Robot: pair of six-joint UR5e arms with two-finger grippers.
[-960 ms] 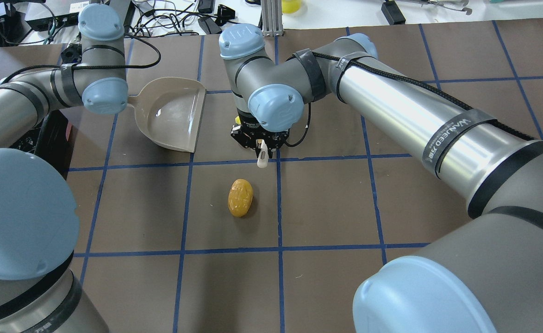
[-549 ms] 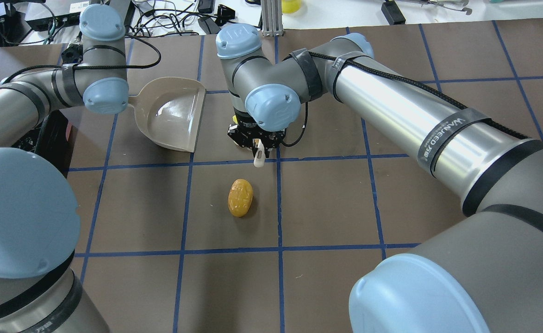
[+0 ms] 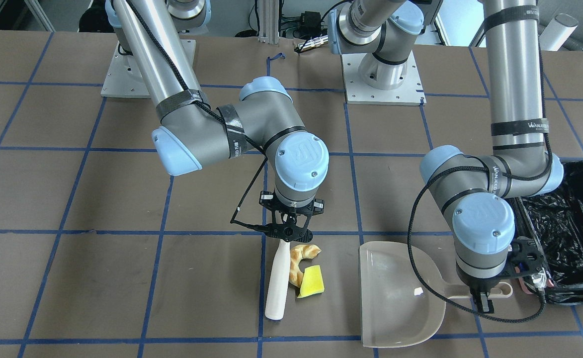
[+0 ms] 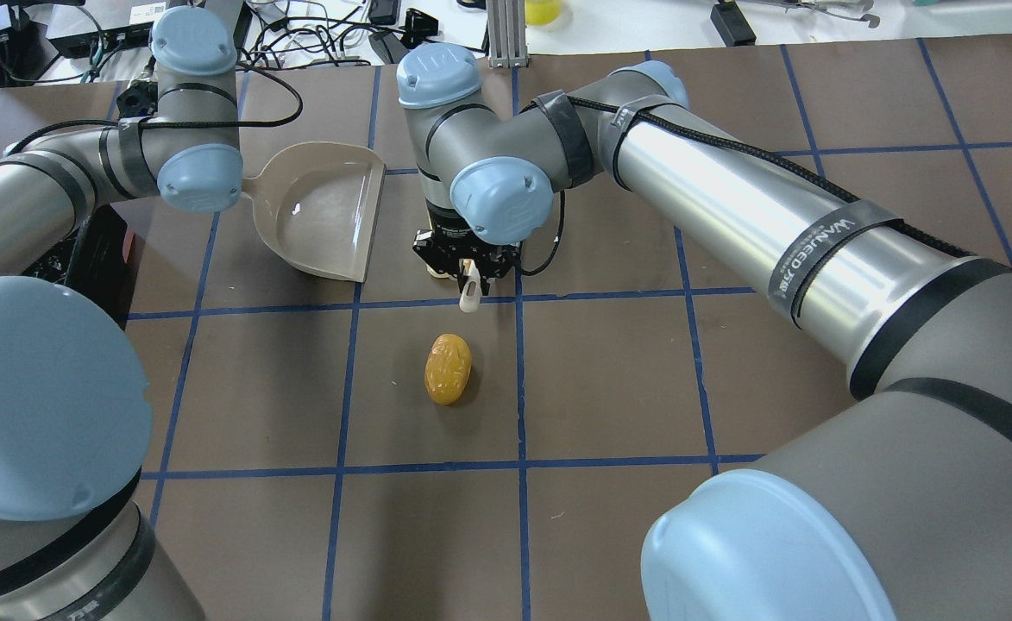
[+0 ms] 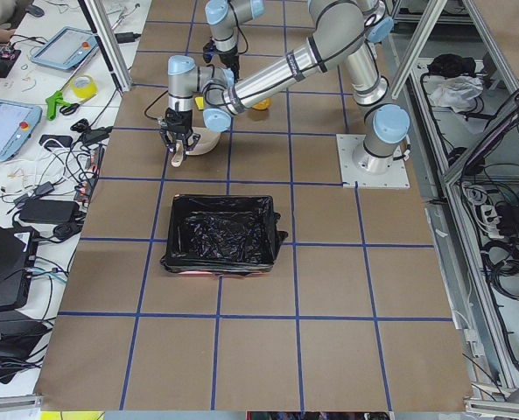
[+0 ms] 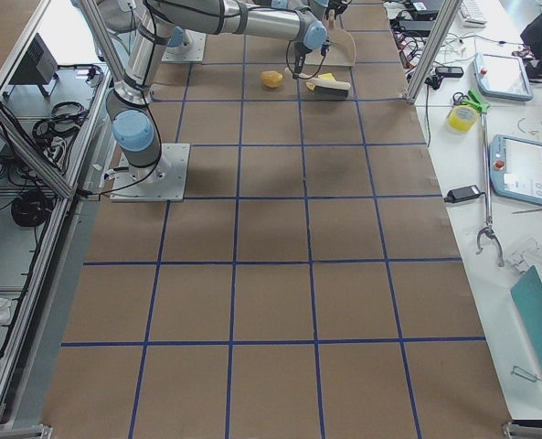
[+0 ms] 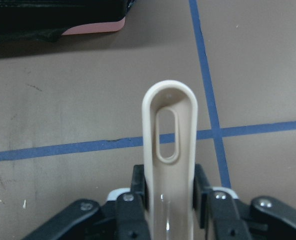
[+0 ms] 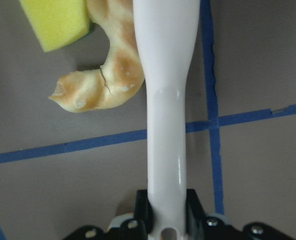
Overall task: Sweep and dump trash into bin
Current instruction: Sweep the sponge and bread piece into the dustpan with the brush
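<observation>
Beige plastic dustpan [image 3: 400, 293] rests empty but for a pale fleck, its mouth turned toward the trash, and my left hand [image 3: 481, 301] is clamped on its handle; my right hand [image 3: 290, 233] is closed round the top of a cream-white plastic sweeper stick [image 3: 277, 286], whose side touches the curved tan croissant-like piece [image 3: 302, 258], with the yellow sponge wedge [image 3: 311, 287] just beside that; both lie between the sweeper and the dustpan, apart from its lip; the golden-brown potato-like lump [image 4: 448, 369] lies alone on the brown taped surface [image 3: 122, 278], on the robot's side of the right hand; the black-bag-lined rectangular bin [image 3: 564, 223] next to the left arm shows no trash that I can see; I judge the job barely begun: three pieces to sweep in, then the dump.
</observation>
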